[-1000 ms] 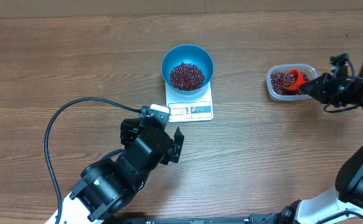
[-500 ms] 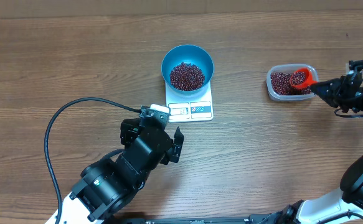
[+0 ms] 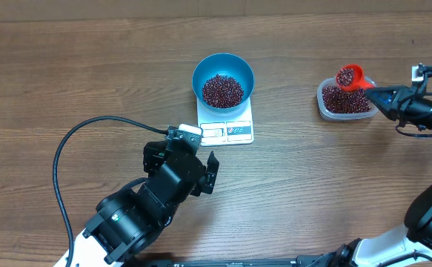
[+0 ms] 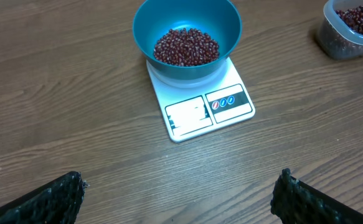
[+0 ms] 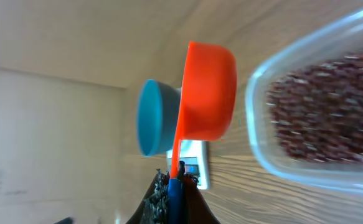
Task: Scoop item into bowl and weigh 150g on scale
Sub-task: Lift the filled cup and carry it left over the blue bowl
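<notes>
A brown wood-grain desk [image 3: 67,67] fills the overhead view. The right wrist view shows a pale, plain surface beyond the desk.

The left hand [image 4: 178,202] hovers high over bare wood with its fingers spread wide and nothing between them. A black cable [image 3: 60,159] loops off behind its arm. Straight ahead of this hand sits the white scale [image 3: 227,132]. The blue bowl [image 3: 198,74] stands on the far part of the scale and holds a heap of dark red beans [image 3: 223,90].

The right hand [image 3: 382,96] reaches in level from the desk's side, its fingers pinched tight on the handle of an orange scoop [image 3: 348,76]. The scoop cup, just beyond the fingertips, holds beans. It is raised over a clear tub [image 3: 321,104] of more beans. The bowl lies well beyond the scoop.
</notes>
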Motion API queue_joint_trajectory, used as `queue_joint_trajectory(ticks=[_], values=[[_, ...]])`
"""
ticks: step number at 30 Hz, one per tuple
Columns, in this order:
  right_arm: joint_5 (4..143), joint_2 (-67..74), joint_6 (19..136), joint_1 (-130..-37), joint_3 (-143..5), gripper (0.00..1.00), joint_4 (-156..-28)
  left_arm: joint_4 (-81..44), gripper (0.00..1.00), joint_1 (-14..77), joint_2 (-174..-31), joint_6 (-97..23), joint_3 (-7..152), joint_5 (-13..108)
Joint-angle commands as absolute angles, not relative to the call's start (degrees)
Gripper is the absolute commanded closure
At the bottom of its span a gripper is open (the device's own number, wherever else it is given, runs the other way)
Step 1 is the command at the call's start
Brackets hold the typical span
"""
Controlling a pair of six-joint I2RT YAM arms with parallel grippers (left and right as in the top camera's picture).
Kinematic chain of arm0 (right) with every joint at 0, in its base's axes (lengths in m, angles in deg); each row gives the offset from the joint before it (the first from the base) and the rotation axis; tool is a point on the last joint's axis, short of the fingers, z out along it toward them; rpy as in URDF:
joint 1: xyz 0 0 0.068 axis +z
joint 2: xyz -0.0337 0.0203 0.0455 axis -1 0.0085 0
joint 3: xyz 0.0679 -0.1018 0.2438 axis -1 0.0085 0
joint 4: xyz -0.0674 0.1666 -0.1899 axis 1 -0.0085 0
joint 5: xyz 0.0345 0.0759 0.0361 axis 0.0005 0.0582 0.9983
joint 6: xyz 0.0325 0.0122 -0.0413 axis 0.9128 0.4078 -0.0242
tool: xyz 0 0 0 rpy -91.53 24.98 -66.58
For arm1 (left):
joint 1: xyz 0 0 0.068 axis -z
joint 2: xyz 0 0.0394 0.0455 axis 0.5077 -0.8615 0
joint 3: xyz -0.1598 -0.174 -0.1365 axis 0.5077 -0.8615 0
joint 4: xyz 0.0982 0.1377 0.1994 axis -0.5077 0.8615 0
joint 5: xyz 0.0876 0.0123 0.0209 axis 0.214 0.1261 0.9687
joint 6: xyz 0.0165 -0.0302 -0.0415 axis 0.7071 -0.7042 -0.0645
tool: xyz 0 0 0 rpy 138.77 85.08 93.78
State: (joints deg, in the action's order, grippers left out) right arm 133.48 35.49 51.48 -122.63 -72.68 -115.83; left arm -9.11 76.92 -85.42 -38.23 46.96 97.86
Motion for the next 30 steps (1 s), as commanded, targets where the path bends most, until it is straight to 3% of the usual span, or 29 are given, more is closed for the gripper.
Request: queue_joint_trajectory(ticks=[1, 15, 30], values=[[140.1, 35.8, 51.0, -120.1, -72.2, 0.96, -115.8, -9.4, 0.01, 76.6, -85.5, -39.0, 46.5, 97.8], [140.1, 35.8, 51.4, -103.9, -72.2, 0.96, -113.3, -9.4, 0.00, 76.6, -85.5, -39.1, 46.5, 97.7], [138.4, 35.8, 62.2, -90.9, -72.2, 0.96, -97.3, -9.4, 0.00, 76.6, -85.5, -39.0, 46.5, 97.4]])
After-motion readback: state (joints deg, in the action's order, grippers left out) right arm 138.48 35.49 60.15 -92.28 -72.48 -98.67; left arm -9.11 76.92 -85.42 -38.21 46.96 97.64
